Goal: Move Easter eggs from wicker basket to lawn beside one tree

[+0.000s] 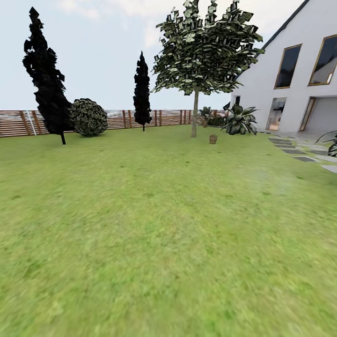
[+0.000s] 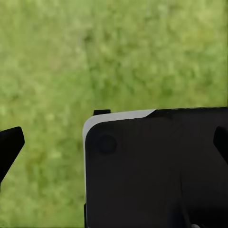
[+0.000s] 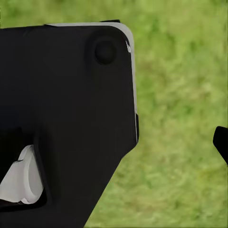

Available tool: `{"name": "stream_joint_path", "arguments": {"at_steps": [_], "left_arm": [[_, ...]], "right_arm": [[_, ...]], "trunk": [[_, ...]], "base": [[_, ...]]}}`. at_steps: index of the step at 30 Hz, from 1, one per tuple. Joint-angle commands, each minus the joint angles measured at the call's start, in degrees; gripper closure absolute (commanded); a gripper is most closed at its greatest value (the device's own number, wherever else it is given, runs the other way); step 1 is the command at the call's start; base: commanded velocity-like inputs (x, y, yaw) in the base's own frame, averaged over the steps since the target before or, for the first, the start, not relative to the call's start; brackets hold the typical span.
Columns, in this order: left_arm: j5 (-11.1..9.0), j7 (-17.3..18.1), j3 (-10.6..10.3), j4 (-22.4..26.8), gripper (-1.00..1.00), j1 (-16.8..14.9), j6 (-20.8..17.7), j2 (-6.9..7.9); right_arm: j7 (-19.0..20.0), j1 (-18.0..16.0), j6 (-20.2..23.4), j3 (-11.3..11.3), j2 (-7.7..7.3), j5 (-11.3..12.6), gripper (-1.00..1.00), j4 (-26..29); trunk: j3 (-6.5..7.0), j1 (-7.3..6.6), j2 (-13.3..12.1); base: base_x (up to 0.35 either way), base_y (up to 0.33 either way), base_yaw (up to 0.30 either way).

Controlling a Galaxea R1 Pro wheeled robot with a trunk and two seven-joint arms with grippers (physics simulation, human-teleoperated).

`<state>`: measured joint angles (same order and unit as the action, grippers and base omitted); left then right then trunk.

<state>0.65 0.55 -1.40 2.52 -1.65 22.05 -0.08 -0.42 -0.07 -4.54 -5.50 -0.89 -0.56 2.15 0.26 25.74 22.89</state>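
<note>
**Wide lawn ahead, basket far off beside the tree**

The lawn (image 1: 154,224) spreads wide and open in front, with free room up to the tree (image 1: 194,112). Behind the tree, a brown slat fence (image 1: 121,119) closes the garden. Right of the tree stands the white house (image 1: 290,79), and grey stepping stones (image 1: 299,152) border the grass there. Left of the tree are two dark cypress-like trees (image 1: 47,79) and a round shrub (image 1: 88,117). The wicker basket (image 1: 213,139) stands on the grass just right of the trunk; the eggs are too small to see. In the left wrist view, the left gripper's (image 2: 114,142) dark fingertips (image 2: 10,142) sit wide apart above grass, holding nothing. For the right gripper, I cannot tell: one fingertip (image 3: 221,141) shows beside a dark robot body part (image 3: 66,118).
</note>
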Motion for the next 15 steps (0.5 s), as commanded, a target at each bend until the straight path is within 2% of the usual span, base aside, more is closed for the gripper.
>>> {"name": "stream_joint_path", "arguments": {"at_steps": [1,15], "left_arm": [[0.1,0.0,-0.1,-0.1,-1.00,0.0,0.2,0.00],[0.1,0.0,-0.1,-0.1,-1.00,0.0,0.2,-0.01]], "right_arm": [[0.0,0.0,-0.2,-0.4,0.01,-0.1,-1.00,0.0],[0.0,0.0,-0.2,-0.4,0.01,-0.1,-1.00,0.0]], "trunk": [[-0.01,0.04,0.0],[-0.01,0.04,0.0]], "base": [[0.253,0.000,0.000],[0.253,0.000,0.000]]}}
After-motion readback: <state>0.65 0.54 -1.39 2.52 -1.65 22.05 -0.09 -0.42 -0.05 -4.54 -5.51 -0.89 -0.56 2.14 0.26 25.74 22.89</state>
